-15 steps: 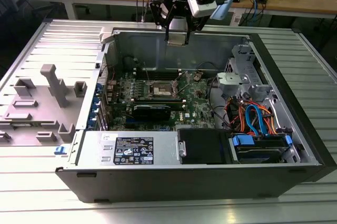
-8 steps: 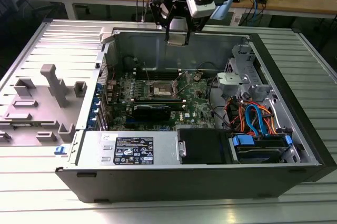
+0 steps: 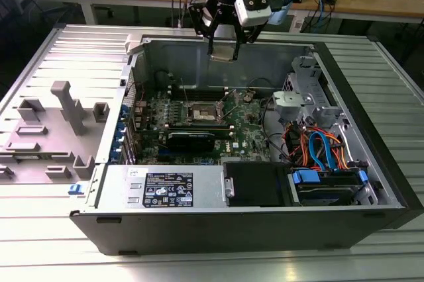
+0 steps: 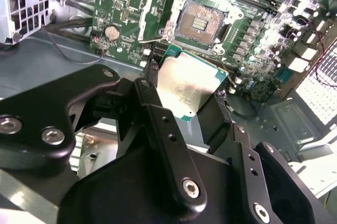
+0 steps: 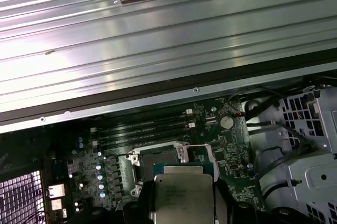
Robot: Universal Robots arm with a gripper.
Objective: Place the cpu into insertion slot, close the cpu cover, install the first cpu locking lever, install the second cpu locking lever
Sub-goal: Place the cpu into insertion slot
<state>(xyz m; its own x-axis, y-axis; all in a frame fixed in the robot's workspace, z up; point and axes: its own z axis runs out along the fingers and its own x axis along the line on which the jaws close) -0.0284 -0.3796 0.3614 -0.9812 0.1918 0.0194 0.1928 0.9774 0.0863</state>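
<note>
My gripper hangs above the open computer case, over its back wall, shut on the cpu. In both wrist views the cpu is a flat silver-topped square with a green edge, pinched by its sides between the black fingers. The insertion slot lies below on the green motherboard, bare, with its contact field showing. The cpu cover stands flipped open beside the slot. In the first wrist view the cpu hides part of the slot.
Long black memory strips run beside the slot. A metal drive cage and orange and blue cables fill the exterior view's right of the case. A black box sits at the front. A grey plastic shroud lies on the table.
</note>
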